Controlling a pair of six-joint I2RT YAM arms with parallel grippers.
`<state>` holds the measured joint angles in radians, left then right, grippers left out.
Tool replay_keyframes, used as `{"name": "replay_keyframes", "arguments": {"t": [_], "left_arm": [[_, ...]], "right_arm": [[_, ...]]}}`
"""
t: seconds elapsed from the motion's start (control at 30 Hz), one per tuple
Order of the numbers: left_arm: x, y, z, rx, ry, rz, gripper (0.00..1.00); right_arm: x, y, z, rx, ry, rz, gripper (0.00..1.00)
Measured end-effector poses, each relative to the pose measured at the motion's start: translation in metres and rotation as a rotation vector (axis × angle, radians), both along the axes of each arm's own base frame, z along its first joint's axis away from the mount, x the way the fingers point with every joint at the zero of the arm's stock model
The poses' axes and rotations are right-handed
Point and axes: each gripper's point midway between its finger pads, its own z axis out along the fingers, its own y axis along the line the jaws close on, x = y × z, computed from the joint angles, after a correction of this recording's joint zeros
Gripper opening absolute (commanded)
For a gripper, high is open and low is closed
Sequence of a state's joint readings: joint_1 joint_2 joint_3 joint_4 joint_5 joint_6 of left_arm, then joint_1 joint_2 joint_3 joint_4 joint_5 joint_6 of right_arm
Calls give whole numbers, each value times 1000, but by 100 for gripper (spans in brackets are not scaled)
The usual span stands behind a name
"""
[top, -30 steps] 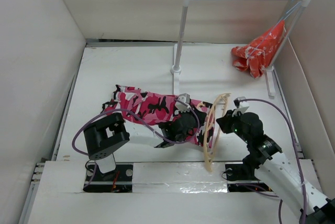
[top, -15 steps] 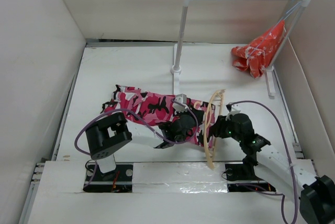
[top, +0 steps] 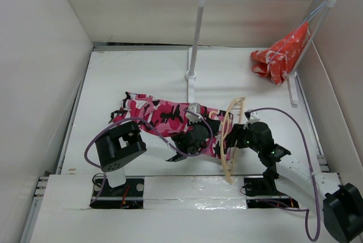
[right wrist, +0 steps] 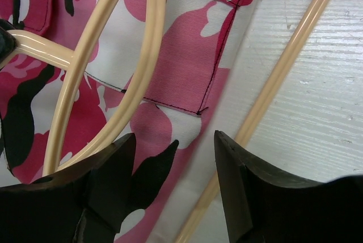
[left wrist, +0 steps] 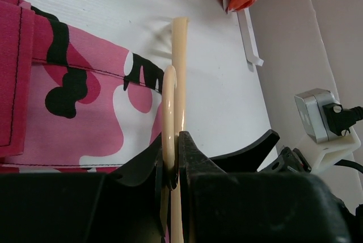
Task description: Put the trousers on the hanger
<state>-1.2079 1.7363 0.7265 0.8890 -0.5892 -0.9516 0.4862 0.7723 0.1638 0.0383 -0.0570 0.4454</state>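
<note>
The camouflage trousers [top: 159, 115] lie flat across the table, their hem end [right wrist: 187, 55] below my right gripper. The beige hanger [top: 231, 118] stands on edge over that hem end. My left gripper [top: 215, 139] is shut on the hanger; in the left wrist view its jaws [left wrist: 174, 158] pinch one thin rod [left wrist: 169, 112] with the second rod [left wrist: 179, 72] right beside it. My right gripper [top: 231, 139] is open just right of the hanger. Its fingers [right wrist: 113, 180] straddle the trouser edge and the hanger's straight bar [right wrist: 283, 67], holding nothing.
A white rail [top: 198, 33] with ball-topped posts stands at the back, and a red-orange cloth [top: 281, 55] hangs at its right post. White walls close in the table on the left, back and right. The right arm's camera block [left wrist: 323, 118] sits near the left gripper.
My right gripper has opened and moved left and lower, closer to the hanger and the trouser hem. The left gripper has kept its grip on the hanger.
</note>
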Motion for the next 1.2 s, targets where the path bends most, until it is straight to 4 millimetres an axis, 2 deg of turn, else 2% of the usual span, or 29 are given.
{"name": "replay_keyframes", "arguments": {"t": [0.17,0.27,0.3,0.37,0.47,0.57,0.7,0.8,1.2], "left_arm": [[2,1,1,1,-5,0,0],[4,2,0,6,-9,3,0],[4,4,-1,9,-12,3,0],[5,7,-3,19,-18,4,0],[9,13,-5,39,-34,14,0],[13,26,-2,58,-52,38,0],[24,57,4,95,-77,99,0],[30,81,4,130,-86,146,0],[26,142,10,210,-95,232,0]], "right_arm": [[1,3,-3,3,8,2,54],[2,4,-6,2,18,4,27],[3,5,-7,3,20,5,8],[4,7,-8,5,20,9,0],[5,7,-4,4,7,12,0],[10,6,13,12,-48,9,0],[20,1,48,32,-143,-7,0],[27,-7,62,27,-181,-38,0],[28,-35,63,-50,-187,-112,0]]}}
